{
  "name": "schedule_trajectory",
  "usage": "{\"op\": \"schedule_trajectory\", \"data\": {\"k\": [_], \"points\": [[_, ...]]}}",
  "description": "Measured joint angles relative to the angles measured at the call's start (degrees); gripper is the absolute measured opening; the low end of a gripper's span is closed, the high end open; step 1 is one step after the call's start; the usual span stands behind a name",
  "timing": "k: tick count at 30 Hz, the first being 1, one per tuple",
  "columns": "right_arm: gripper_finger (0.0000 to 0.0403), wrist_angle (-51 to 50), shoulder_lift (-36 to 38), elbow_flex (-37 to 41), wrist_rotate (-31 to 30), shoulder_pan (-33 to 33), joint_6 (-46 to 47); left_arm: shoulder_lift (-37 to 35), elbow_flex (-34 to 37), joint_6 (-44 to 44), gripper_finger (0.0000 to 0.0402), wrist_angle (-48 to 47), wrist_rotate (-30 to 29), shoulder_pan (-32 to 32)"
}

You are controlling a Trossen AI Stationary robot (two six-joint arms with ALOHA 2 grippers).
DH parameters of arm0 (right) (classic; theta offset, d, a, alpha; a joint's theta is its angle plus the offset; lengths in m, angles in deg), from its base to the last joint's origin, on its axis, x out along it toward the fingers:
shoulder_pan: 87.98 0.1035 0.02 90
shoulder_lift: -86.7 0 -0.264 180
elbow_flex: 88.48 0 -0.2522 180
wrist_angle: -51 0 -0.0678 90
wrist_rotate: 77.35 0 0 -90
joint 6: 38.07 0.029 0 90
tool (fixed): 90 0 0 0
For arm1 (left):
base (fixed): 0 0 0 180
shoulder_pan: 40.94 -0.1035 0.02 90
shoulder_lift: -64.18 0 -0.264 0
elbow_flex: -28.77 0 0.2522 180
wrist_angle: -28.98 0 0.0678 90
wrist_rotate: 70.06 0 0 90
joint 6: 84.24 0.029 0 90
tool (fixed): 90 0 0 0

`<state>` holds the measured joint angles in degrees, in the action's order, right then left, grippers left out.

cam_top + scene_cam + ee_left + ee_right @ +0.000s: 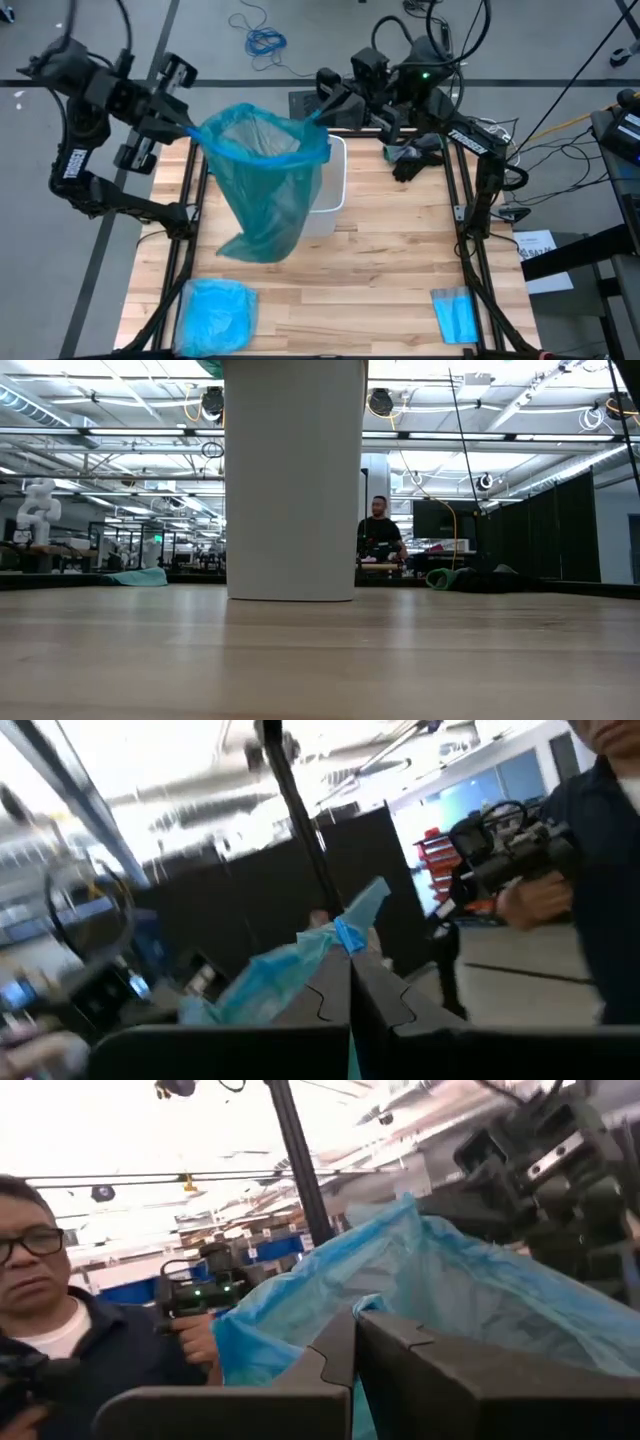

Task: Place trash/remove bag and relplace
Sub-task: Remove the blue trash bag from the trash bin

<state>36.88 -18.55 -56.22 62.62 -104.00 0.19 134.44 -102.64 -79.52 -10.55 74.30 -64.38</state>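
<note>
The teal-green bag [262, 190] hangs open-mouthed between my two grippers, above the table and beside the white bin [333, 185], which stands upright on the table [293, 480]. My left gripper [192, 130] is shut on the bag's rim on the left side. My right gripper [320, 114] is shut on the rim on the far right side. In the low view only the bag's lowest tip [210, 366] shows, at the top edge. The trash is out of view. My left gripper pinches the bag's rim [347, 934] between its two shut fingers, a bunched bit of the thin plastic sticking out past the tips. It comes from the table's left, about level. The bag hangs below, clear of the table. My right gripper pinches the opposite rim [366, 1306] between its shut fingers, coming from the far right, about level. The rim stretches between the two grippers and holds the mouth open. The bag's body [470, 1295] hangs slack below.
A paler blue plastic bag [215, 315] lies at the near left of the table, a small folded blue sheet [455, 315] at the near right. A dark object [415, 158] lies at the far right corner. A person [60, 1330] stands beyond the table.
</note>
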Motion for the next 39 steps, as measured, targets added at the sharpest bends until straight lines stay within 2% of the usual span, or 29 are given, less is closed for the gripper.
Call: {"op": "schedule_trajectory", "data": {"k": [2, 8, 15, 20, 23, 27, 30, 36, 39], "points": [[0.0000, -1.70, -0.09, -0.02, 0.12, 0.95, 0.32, -0.04, -0.36, -3.46, 0.0000, -2.06, 0.08, 0.00], [0.0000, -8.55, -0.28, 0.00, 2.08, 4.33, 1.73, -0.22, -0.37, -15.40, 0.0000, -5.25, 6.36, 0.02], [0.0000, -7.95, -0.21, 0.00, 4.51, 5.26, 4.22, -0.66, -0.37, -20.66, 0.0000, -5.12, 13.16, 1.14], [0.0000, -16.38, -0.20, 0.00, 5.88, 6.53, 2.29, -0.67, -0.37, -23.76, 0.0000, -11.31, 18.52, 1.14], [0.0000, -22.87, -0.37, 0.00, 5.72, 7.11, -1.51, -0.66, -0.37, -19.99, 0.0000, -21.70, 18.90, 1.15], [0.0000, -24.86, -2.03, 0.00, 5.49, 7.13, -3.04, -0.49, -0.22, -12.46, 0.0000, -35.61, 17.78, 1.21], [0.0000, -27.46, -3.61, 0.00, 5.82, 7.16, -4.32, 0.12, 0.14, -9.31, 0.0000, -41.23, 17.27, 1.98], [0.0000, -40.83, -6.36, 0.02, 5.00, 6.73, -12.46, 1.24, 0.22, -2.54, 0.0000, -48.32, 14.41, 3.81], [0.0000, -44.94, -6.77, 0.07, 1.07, 6.05, -16.89, 1.59, 0.22, 1.37, 0.0000, -55.02, 10.39, 4.80]]}}
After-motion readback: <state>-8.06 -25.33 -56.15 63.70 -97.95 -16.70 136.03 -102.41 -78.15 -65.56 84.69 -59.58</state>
